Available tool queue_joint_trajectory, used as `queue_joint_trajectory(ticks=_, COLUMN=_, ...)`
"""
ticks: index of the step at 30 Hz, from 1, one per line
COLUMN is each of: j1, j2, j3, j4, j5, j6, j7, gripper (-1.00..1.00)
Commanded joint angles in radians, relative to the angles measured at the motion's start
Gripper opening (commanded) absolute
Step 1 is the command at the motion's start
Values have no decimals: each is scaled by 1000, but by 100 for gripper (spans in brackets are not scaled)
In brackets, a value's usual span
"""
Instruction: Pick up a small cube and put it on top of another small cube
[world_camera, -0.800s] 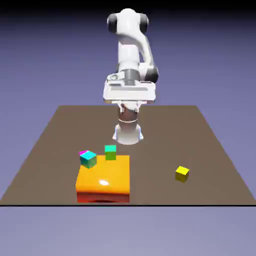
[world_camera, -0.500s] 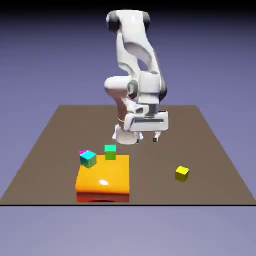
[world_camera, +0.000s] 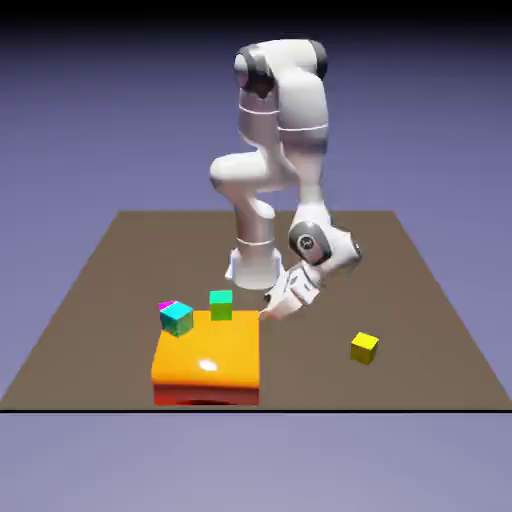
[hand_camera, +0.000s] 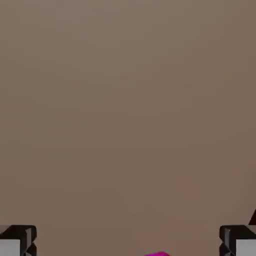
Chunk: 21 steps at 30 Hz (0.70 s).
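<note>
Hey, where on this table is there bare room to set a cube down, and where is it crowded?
Bare table stretches along the exterior view's right, around the lone yellow cube, and along its left edge beside the orange block. It's crowded at that block's far edge: the cyan cube, magenta cube behind it, green cube, and the open gripper close by.
</note>
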Motion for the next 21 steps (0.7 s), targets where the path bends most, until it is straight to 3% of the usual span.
queue_joint_trajectory(ticks=1, j1=12, j2=36, j3=7, j4=-1, j5=-44, j6=-40, j7=3, gripper=0)
queue_joint_trajectory(ticks=8, j1=71, j2=260, j3=37, j4=-12, j5=-348, j6=-297, j7=39, gripper=0)
queue_joint_trajectory(ticks=21, j1=-267, j2=243, j3=-228, j4=-116, j5=-841, j6=-389, j7=339, gripper=0)
